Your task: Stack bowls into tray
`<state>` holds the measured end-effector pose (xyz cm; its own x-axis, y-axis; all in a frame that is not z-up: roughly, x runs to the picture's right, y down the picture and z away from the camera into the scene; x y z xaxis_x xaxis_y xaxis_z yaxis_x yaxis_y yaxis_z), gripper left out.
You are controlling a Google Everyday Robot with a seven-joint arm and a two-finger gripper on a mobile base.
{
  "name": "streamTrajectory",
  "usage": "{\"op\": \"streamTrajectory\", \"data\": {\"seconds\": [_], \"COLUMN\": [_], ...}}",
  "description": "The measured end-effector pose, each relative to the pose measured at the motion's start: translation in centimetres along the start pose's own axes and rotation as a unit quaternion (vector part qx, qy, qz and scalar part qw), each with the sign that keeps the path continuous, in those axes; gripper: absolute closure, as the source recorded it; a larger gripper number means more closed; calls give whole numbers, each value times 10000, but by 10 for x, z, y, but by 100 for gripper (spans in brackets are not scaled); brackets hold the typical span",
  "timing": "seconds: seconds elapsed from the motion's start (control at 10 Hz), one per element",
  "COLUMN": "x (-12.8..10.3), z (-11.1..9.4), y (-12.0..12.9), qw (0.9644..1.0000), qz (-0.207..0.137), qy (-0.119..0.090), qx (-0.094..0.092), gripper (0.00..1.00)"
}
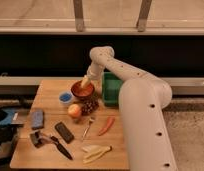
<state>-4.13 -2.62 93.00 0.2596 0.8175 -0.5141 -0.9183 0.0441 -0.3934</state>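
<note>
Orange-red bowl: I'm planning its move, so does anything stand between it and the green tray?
Nothing visible does. The orange-red bowl sits right beside the green tray, with only a bare strip of table between them. The gripper hangs open over the bowl's rim.

Warm, fairly dim light falls evenly from above on the desk point(50, 92), and shadows under the objects are short and soft. The pale arm point(145, 100) at 3 o'clock is the brightest surface. The pincer point(85, 81), just above centre over the orange-red bowl point(82, 91), blurs into it. A black band lies toward 12 o'clock. The whole view is soft and grainy.
</note>
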Motion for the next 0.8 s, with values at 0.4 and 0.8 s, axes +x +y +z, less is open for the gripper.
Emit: {"op": "streamTrajectory", "data": {"seconds": [0.4, 0.8], "x": [9, 13], "z": [22, 29], "y": [3, 7], "qw": [9995, 9991], "qz": [23, -80], "qy": [299, 406], "qx": [-32, -11], "gripper": [40, 81]}}
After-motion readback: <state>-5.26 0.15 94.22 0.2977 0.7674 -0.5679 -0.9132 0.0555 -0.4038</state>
